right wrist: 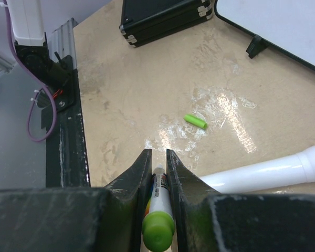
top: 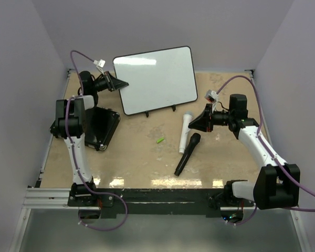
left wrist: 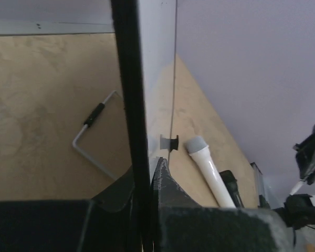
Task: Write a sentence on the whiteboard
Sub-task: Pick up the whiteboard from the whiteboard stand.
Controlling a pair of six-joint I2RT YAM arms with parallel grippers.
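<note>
The whiteboard (top: 155, 79) stands tilted on its feet at the back of the table; its white face is blank and no sentence is in view on it. My left gripper (top: 123, 84) is at the board's left edge. In the left wrist view the board's black frame (left wrist: 131, 105) runs between the fingers, and the left gripper (left wrist: 145, 168) is shut on it. My right gripper (top: 193, 126) hovers right of centre, shut on a green-ended marker (right wrist: 160, 210) that lies along the fingers, tip forward. The marker's green cap (top: 160, 140) lies loose on the table (right wrist: 126, 105).
A white microphone (top: 186, 130) and a black microphone (top: 187, 154) lie just below and left of the right gripper. A black case (top: 102, 127) sits at the left, near the left arm. Behind the board a wire stand (left wrist: 92, 134) rests on the table.
</note>
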